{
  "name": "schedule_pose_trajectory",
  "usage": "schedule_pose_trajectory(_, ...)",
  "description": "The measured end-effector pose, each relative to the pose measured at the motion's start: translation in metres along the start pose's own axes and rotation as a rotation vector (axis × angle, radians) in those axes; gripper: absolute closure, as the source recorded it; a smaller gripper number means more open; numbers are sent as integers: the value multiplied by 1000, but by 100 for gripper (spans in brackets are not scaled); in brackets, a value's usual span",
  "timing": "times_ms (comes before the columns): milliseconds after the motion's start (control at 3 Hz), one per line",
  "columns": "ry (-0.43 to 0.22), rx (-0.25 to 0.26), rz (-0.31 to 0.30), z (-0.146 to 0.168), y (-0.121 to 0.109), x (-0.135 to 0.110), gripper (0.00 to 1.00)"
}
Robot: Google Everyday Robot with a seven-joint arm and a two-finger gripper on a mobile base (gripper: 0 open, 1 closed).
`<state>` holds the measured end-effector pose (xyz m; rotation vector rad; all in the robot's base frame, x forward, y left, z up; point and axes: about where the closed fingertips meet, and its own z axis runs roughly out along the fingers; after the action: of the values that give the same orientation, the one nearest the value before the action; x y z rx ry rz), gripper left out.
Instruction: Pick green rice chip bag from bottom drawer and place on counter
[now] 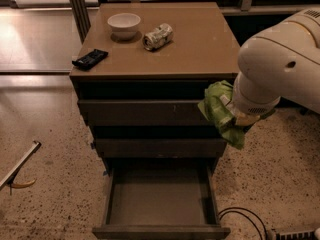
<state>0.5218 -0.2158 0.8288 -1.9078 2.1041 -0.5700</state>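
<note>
The green rice chip bag (218, 110) hangs in the air at the cabinet's right side, level with the upper drawers and just below the counter's edge. My gripper (236, 115) sits under the big white arm housing (280, 64), mostly hidden by it, and is shut on the bag. The bottom drawer (160, 230) is pulled open at the lower middle, and its inside shows nothing in it. The counter (200, 46) is the tan top of the cabinet, up and to the left of the bag.
On the counter stand a white bowl (124, 24), a crushed can (158, 36) and a flat black packet (90, 59) at the left edge. The two upper drawers (145, 113) are shut. Cables (245, 219) lie on the floor at the lower right, and a stick (20, 166) lies at the left.
</note>
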Motion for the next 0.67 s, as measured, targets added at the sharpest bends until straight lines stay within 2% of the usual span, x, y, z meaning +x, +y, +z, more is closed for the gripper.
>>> schedule_pose_trajectory(333, -40, 69, 53, -8, -39, 5, 100)
schedule_pose_trajectory(667, -94, 119, 111, -10, -67, 14, 100)
